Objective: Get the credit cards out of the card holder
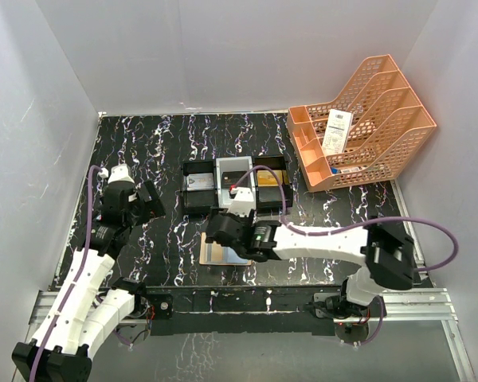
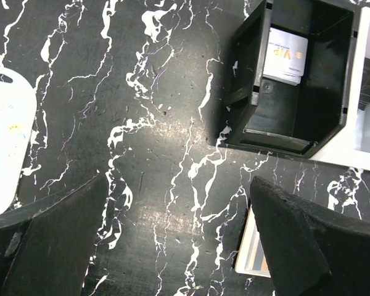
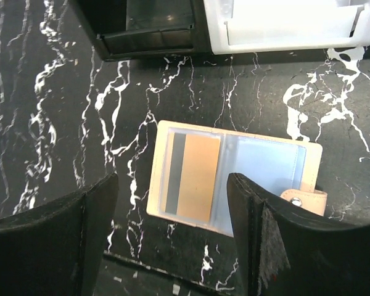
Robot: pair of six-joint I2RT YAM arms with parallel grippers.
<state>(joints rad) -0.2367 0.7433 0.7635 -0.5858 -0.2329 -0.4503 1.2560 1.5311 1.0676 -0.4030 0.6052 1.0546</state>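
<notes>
Card holder lies open, lower centre of the right wrist view, between our right gripper's wide-spread fingers; our left gripper gapes wide too. A gold card sits in the holder's left pocket.

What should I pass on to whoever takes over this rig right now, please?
Left gripper: open, empty, over bare table beside the tray.
Right gripper: open, empty, above the open card holder.
Done: a VIP card and a loose gold card lie in the tray's outer compartments.
To do: a slotted gold card sits in one pocket of the card holder; the other pocket looks empty.
</notes>
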